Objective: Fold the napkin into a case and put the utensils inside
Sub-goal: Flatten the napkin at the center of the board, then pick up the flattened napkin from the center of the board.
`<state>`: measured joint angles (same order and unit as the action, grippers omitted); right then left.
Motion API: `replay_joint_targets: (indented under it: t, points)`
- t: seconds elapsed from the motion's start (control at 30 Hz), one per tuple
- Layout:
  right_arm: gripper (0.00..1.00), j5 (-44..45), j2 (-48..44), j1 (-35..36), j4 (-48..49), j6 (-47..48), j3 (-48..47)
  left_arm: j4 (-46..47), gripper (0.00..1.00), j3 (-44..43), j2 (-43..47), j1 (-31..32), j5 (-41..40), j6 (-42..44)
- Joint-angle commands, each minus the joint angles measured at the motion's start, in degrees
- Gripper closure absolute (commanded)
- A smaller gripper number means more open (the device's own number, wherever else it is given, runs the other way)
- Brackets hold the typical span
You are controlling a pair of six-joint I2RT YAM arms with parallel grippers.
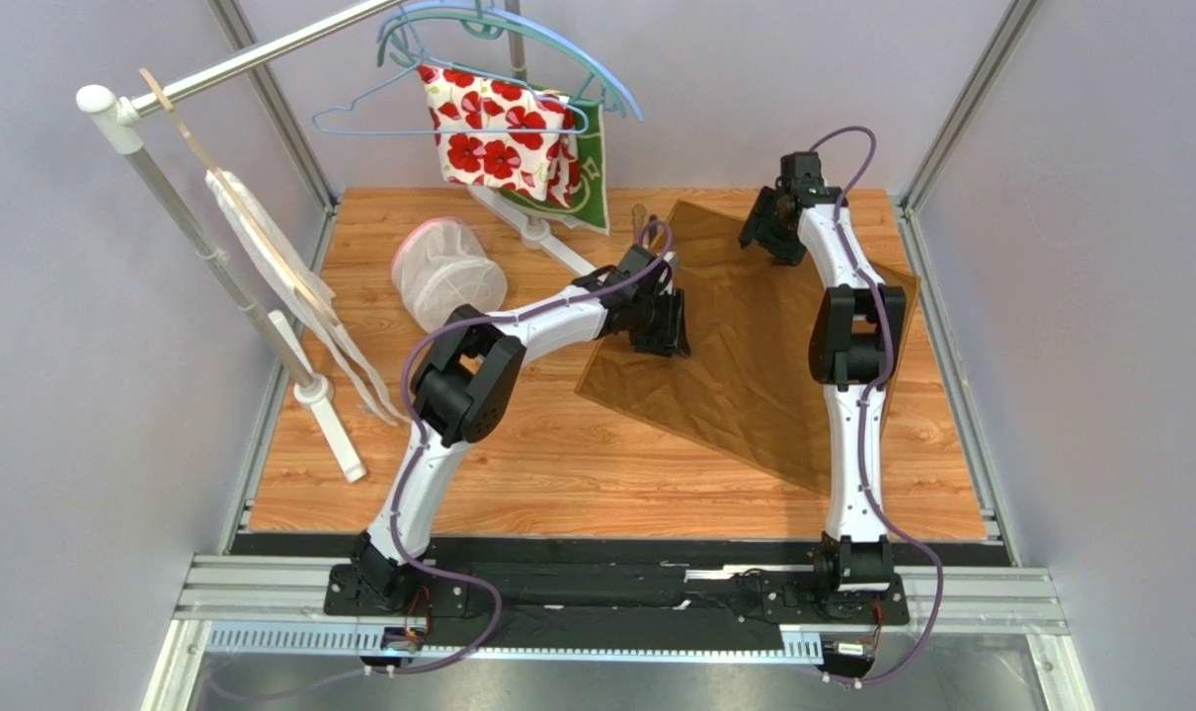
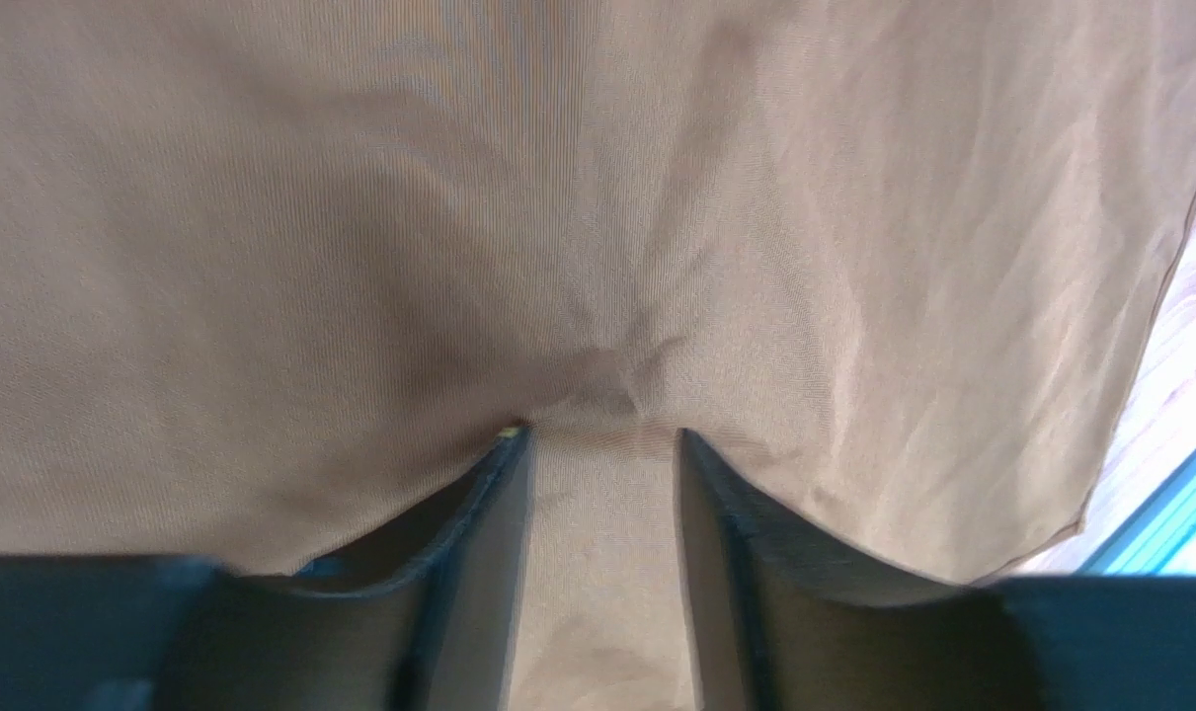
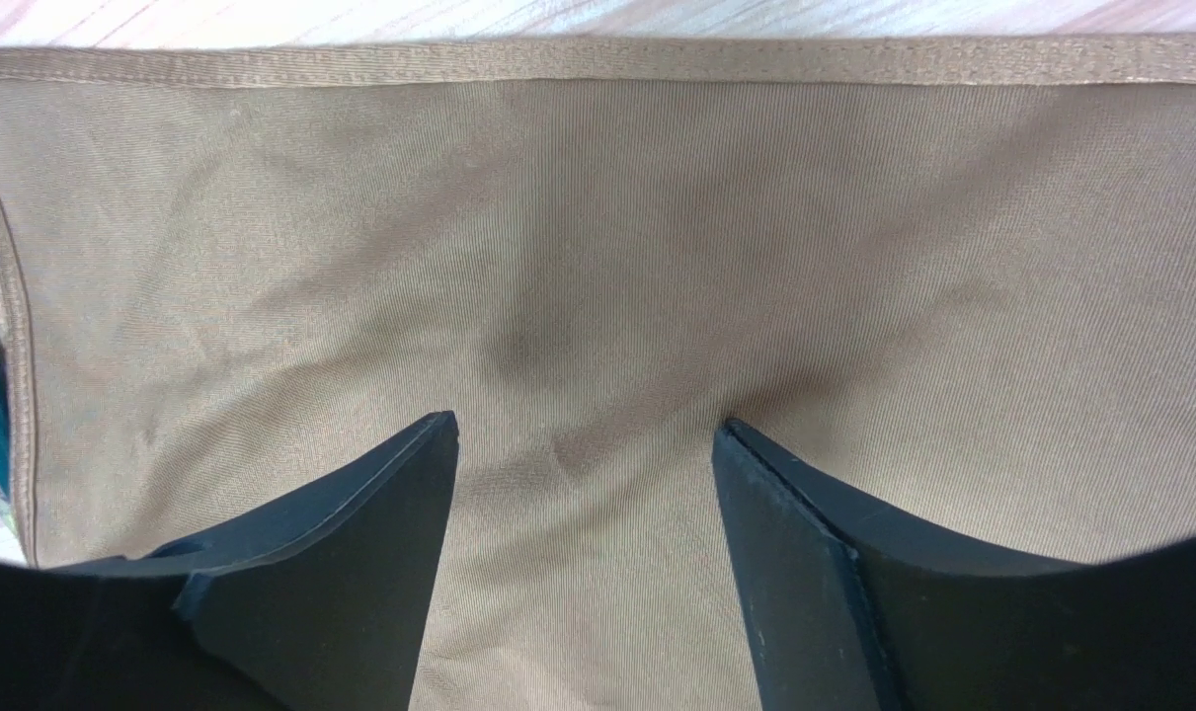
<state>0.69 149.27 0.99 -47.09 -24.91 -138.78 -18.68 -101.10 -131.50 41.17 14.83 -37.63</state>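
Napkin [image 1: 752, 356] lay spread flat on the table [image 1: 559, 459], one corner pointing to the far side; it was not yet folded.

Left gripper [image 1: 659, 319] stood on the napkin's left edge. In the left wrist view its jaws were narrowly apart [image 2: 601, 437], and both fingers [image 2: 478, 533] pressed down on the napkin [image 2: 559, 193]. The cloth puckered into small creases at the tips. That ridge of cloth was not pinched.

Right gripper [image 1: 767, 230] stood at the napkin's far edge. In the right wrist view its jaws were wider apart [image 3: 586, 430], and the fingers [image 3: 366, 533] rested on the napkin [image 3: 604, 222], near the hemmed edge and holding nothing.
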Motion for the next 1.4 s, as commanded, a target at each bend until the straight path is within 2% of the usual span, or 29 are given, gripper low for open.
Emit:
replay_joint_targets:
  t: [0.0, 0.07, 0.1, 0.17, 0.27, 0.43, 0.47, 0.57, 0.63, 0.77, 0.8, 0.97, 1.03, 1.2, 1.37]
  points:
    - [0.29, -1.3, -4.7, -0.5, -0.9, 1.5, 2.0, -2.9, 0.45, -3.1, 2.2, 0.2, 1.3, 3.6]
    - [0.27, 2.0, -10.7, -0.5, -2.7, 2.2, 3.6, -2.9, 0.39, -1.9, 5.8, 0.8, 1.3, 4.4]
    - [0.23, 3.3, -13.0, -0.5, -4.6, 2.3, 6.1, -3.1, 0.37, -0.1, 7.2, 1.0, 1.0, 4.6]
    - [0.0, 7.0, -18.5, -0.6, -6.3, 2.2, 10.6, -3.4, 0.32, 2.5, 12.3, 1.6, 0.6, 4.8]
    - [0.0, 10.6, -30.2, -0.5, -8.5, -0.8, 23.2, -4.2, 0.32, 8.7, 19.8, 2.0, -0.8, 3.8]
    - [0.02, 12.1, -48.1, -3.3, -14.4, -6.6, 44.1, -9.3, 0.39, 17.9, 29.8, 2.0, -5.6, 2.3]
    - [0.02, 12.1, -51.3, -3.9, -14.3, -8.8, 52.6, -10.8, 0.4, 19.1, 33.0, 2.0, -6.4, 2.0]
    - [0.04, 10.8, -63.3, -5.5, -13.0, -10.3, 67.5, -12.1, 0.43, 24.2, 39.4, 2.0, -7.8, 0.2]
    - [0.07, 7.3, -69.3, -7.2, -12.3, -11.7, 74.1, -11.7, 0.43, 28.0, 42.6, 2.1, -6.5, -0.7]
    - [0.24, 1.0, -82.8, -14.4, -10.3, -13.9, 87.6, -10.6, 0.43, 32.5, 50.1, 2.1, -4.4, -0.3]
    - [0.33, 1.1, -84.0, -16.8, -9.8, -14.1, 90.9, -10.7, 0.42, 33.1, 51.0, 2.1, -3.8, 0.0]
    - [0.39, 5.5, -86.6, -20.1, -10.1, -19.2, 98.3, -12.4, 0.42, 33.0, 54.5, 2.1, -1.9, 2.2]
    - [0.47, 5.2, -85.3, -21.4, -9.6, -20.4, 100.5, -13.0, 0.42, 32.8, 55.0, 2.0, -1.7, 2.9]
    - [0.52, 8.6, -83.1, -22.8, -9.7, -22.2, 100.0, -13.7, 0.42, 33.5, 57.0, 1.0, -2.4, 3.9]
    - [0.52, 10.8, -83.4, -23.3, -8.5, -23.3, 101.0, -16.7, 0.42, 32.4, 55.0, 0.2, -2.0, 5.6]
